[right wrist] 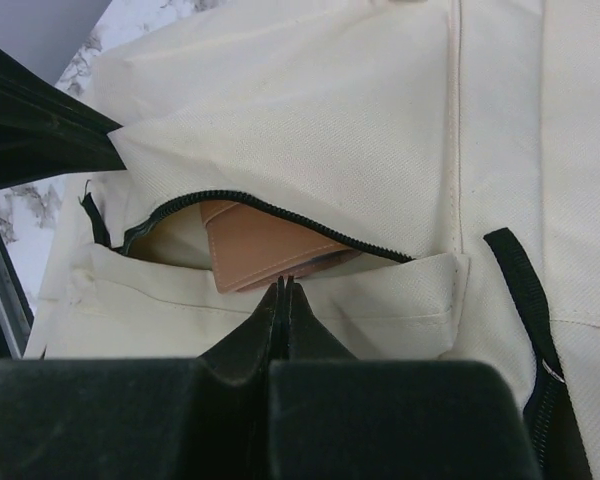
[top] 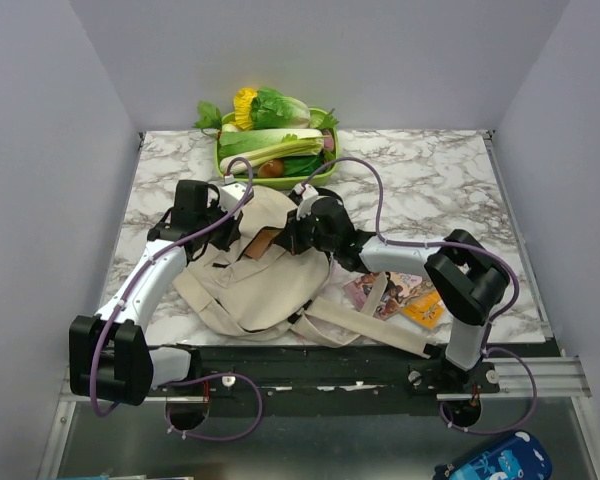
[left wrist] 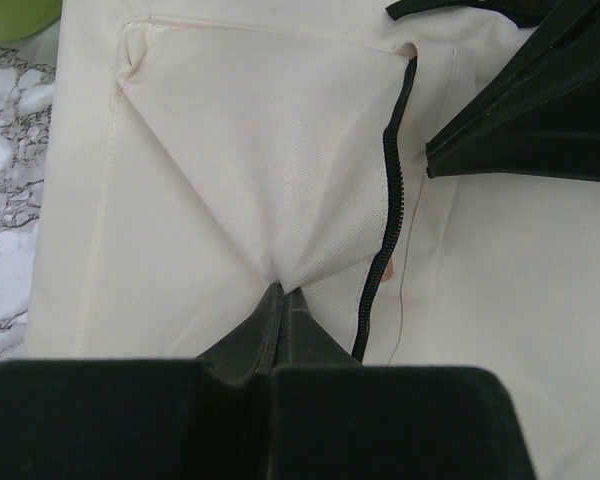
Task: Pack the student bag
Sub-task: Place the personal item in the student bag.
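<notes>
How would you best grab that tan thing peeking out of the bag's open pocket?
Probably pinch the tan flat piece across its thin exposed edge, coming straight in through the open zipper gap: only that strip shows, the student bag fabric covers the rest.

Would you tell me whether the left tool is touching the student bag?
Touching. The left wrist view shows the left tool shut on a fold of the student bag, cloth puckering at its tips.
</notes>
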`<state>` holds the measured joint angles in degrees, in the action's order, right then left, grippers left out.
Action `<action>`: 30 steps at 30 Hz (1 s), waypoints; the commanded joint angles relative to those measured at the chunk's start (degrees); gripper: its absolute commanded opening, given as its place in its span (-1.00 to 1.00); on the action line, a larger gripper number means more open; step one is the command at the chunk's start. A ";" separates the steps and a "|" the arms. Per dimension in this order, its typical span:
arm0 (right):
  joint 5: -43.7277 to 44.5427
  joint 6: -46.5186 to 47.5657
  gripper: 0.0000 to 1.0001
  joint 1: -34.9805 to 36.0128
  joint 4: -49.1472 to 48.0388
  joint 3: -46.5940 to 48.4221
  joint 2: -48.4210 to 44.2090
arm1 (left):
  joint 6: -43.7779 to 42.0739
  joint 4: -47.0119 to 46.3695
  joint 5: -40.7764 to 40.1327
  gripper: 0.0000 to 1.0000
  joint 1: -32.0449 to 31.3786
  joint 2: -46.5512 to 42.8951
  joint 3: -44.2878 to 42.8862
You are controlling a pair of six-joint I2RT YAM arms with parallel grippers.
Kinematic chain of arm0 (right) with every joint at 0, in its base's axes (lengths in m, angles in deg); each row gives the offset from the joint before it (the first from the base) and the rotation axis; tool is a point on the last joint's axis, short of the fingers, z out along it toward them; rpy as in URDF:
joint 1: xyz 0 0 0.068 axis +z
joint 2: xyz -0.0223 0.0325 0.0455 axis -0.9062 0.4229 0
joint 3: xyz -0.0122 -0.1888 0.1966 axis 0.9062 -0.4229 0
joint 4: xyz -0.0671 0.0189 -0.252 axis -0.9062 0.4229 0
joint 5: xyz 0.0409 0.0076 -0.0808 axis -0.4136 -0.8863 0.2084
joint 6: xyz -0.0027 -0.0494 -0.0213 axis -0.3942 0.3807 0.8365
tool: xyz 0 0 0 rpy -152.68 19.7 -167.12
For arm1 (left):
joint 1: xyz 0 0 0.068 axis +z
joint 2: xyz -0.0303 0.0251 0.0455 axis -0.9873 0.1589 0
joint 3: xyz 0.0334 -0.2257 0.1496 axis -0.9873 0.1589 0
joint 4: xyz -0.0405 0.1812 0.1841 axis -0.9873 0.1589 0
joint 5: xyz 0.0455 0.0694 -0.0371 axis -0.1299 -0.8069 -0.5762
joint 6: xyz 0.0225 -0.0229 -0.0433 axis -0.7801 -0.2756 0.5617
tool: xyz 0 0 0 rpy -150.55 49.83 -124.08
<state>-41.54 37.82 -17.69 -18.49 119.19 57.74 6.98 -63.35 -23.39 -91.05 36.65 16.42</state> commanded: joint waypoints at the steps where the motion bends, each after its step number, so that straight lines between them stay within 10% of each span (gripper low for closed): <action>1: -2.06 -0.20 -0.99 0.52 -3.41 -0.35 0.65 | 0.08 -1.02 2.11 -1.00 0.00 -0.32 -1.27; 25: 7.16 -3.18 -0.99 3.78 0.37 18.63 15.95 | 0.26 0.47 3.78 -1.00 -0.53 0.30 -2.06; 30: 7.51 -3.62 -0.59 3.86 -0.85 12.50 11.48 | -1.24 1.00 2.99 -0.90 -0.53 0.39 -1.45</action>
<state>-37.50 34.94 -14.28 -15.93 134.89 72.18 6.61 -63.24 -23.43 -90.97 37.06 16.18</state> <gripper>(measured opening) 0.128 0.007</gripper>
